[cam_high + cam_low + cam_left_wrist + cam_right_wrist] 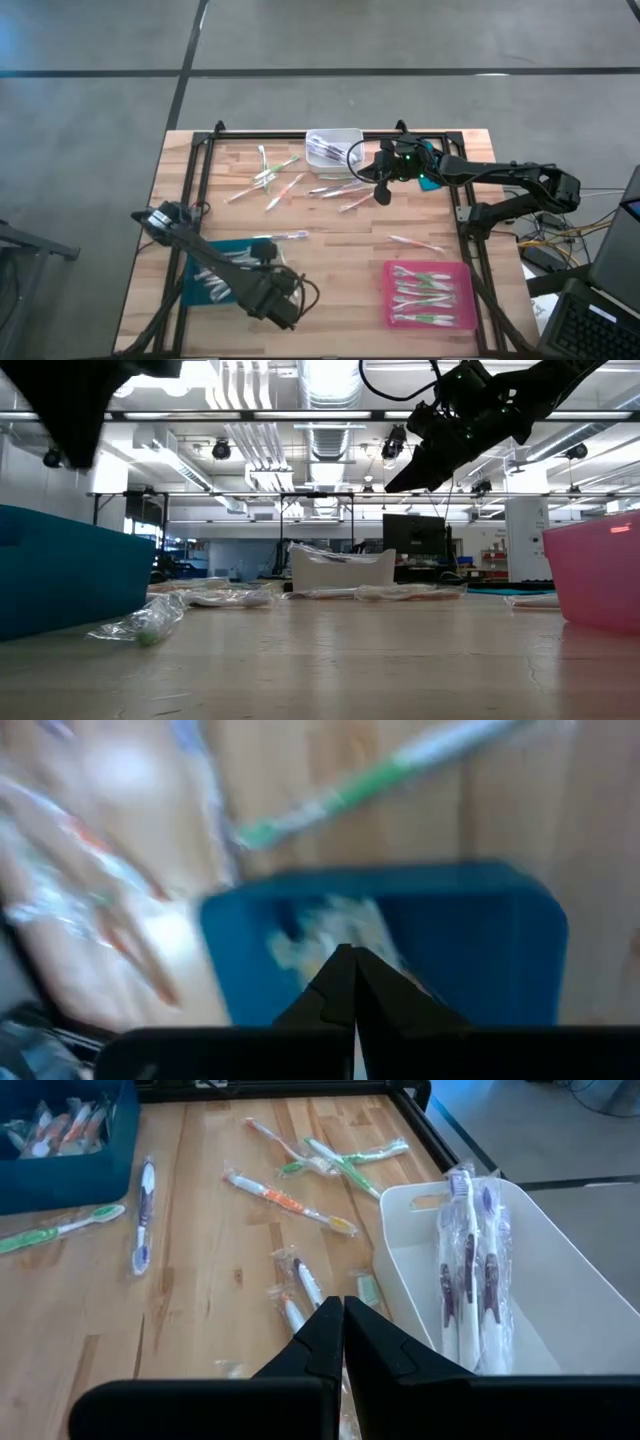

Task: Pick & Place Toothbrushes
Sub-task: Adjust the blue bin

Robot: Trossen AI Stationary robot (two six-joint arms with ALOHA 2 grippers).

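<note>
Wrapped toothbrushes (270, 178) lie loose on the wooden table, more of them near the white bin (335, 147). Others lie in the teal tray (205, 262) and the pink tray (462, 272). My left gripper (350, 965) is shut and empty; it hangs above the teal tray (480, 940), pointing down at the toothbrushes (320, 930) inside it. My right gripper (343, 1312) is shut and empty too. It hovers above the table beside the white bin (560, 1310), which holds purple toothbrushes (468, 1270).
A green toothbrush (60, 1228) and a blue one (143, 1205) lie beside the teal tray (60, 1175). One more toothbrush (415, 243) rests near the pink tray. A black frame (200, 150) runs along the table's edges. Bare wood shows in the middle.
</note>
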